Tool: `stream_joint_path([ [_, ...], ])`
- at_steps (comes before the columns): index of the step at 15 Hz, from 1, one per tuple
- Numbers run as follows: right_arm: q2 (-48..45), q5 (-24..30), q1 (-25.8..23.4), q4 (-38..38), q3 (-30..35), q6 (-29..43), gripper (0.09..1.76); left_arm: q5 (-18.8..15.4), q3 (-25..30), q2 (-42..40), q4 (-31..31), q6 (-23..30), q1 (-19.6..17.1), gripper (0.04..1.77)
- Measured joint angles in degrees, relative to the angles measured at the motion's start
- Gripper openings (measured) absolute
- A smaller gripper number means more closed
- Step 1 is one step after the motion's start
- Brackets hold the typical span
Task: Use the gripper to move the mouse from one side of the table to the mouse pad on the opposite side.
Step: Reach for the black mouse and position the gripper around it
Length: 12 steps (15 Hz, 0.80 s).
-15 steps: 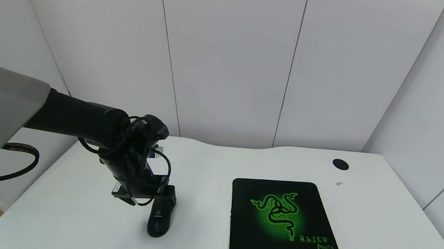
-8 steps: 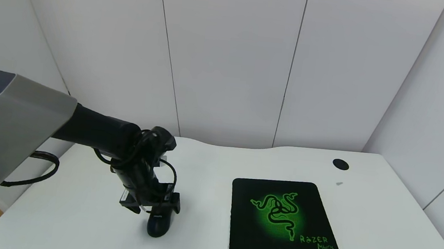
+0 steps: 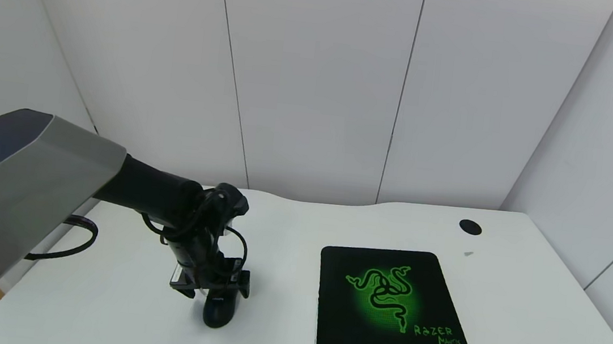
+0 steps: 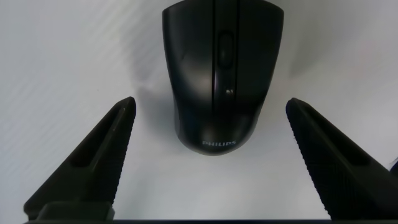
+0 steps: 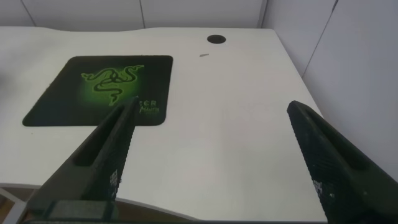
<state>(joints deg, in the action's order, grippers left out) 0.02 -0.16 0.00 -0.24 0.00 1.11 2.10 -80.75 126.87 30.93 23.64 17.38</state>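
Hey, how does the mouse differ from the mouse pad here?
The mouse is a small rounded oval; the mouse pad is a flat rounded square, several times larger. The mouse carries pale PHILIPS lettering; the mouse pad shows a green snake emblem and RAZER lettering. The open left pincer straddles the mouse; nothing is near the mouse pad. Both are black and lie on the white table.

Our left arm reaches forward and bends down at the wrist, so our left gripper (image 3: 225, 293), a black two-fingered claw with looping black cables, points downward with its jaws spread wide. In the left wrist view its two tapered fingers (image 4: 99, 158) stand well apart. Our right gripper (image 5: 214, 162) is likewise wide open.
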Motion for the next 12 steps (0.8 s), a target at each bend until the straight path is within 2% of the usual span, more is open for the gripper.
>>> stream_joint_path([
  [4,0.0,0.0,0.0,0.0,0.0,0.0,1.71,1.0,0.0,0.2,-0.4,0.7,0.3,1.69],
  [5,0.0,0.0,0.0,0.0,0.0,0.0,1.71,1.1,0.0,0.2,-0.4,0.7,0.3,1.48],
  [8,0.0,0.0,0.0,0.0,0.0,0.0,1.71,1.0,0.0,0.1,-0.4,0.7,0.4,1.04],
  [9,0.0,0.0,0.0,0.0,0.0,0.0,1.71,1.0,0.1,0.1,-0.3,0.7,0.4,0.96],
  [12,0.0,0.0,0.0,0.0,0.0,0.0,1.71,1.0,0.1,0.1,-0.3,0.7,0.6,0.90],
])
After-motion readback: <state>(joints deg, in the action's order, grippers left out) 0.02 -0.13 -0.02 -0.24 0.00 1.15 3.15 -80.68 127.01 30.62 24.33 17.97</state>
